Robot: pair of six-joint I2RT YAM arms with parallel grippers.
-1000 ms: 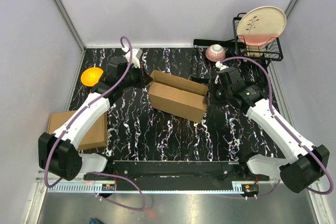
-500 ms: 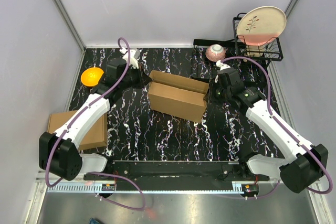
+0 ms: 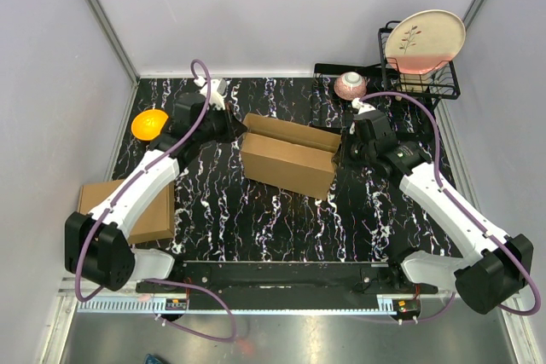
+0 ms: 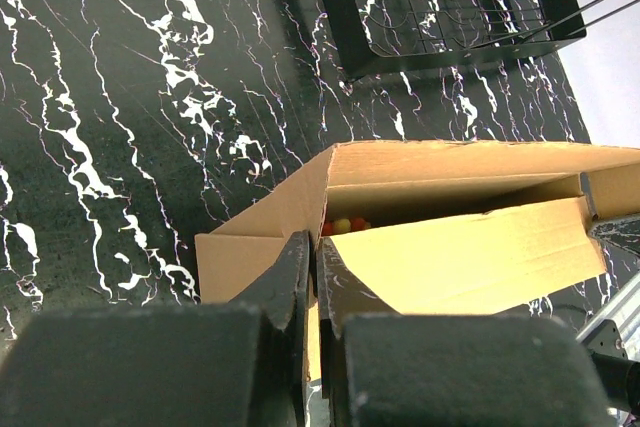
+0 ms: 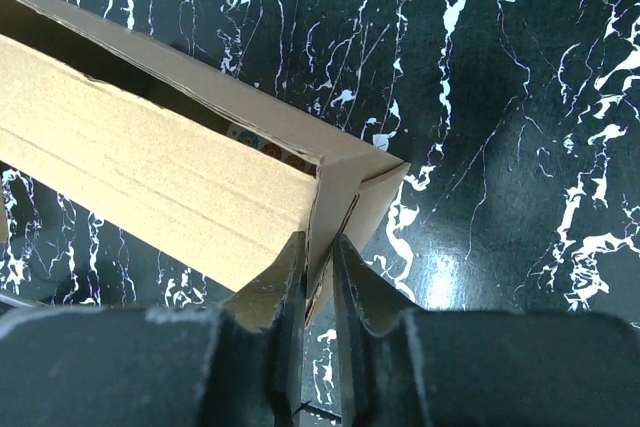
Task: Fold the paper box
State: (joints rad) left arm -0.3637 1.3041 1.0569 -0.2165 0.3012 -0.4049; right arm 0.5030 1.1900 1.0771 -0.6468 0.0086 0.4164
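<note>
The paper box (image 3: 286, 164) is a long brown cardboard box standing open-topped in the middle of the table. My left gripper (image 3: 241, 130) is at its left end. In the left wrist view the left gripper (image 4: 315, 267) is shut on the thin end wall of the paper box (image 4: 460, 257). My right gripper (image 3: 339, 155) is at the right end. In the right wrist view the right gripper (image 5: 318, 257) pinches the folded end panel of the paper box (image 5: 150, 177) at its corner. Small coloured items (image 4: 345, 225) show inside the box.
An orange bowl (image 3: 149, 123) sits at the far left. A second plain carton (image 3: 158, 223) lies under the left arm near the front left. A pink bowl (image 3: 351, 85) and a black wire rack (image 3: 420, 78) holding a plate (image 3: 424, 40) stand at the back right.
My right gripper has shifted slightly left onto the box's right end and its jaws have narrowed on the panel. The left gripper has stayed shut on the left end.
</note>
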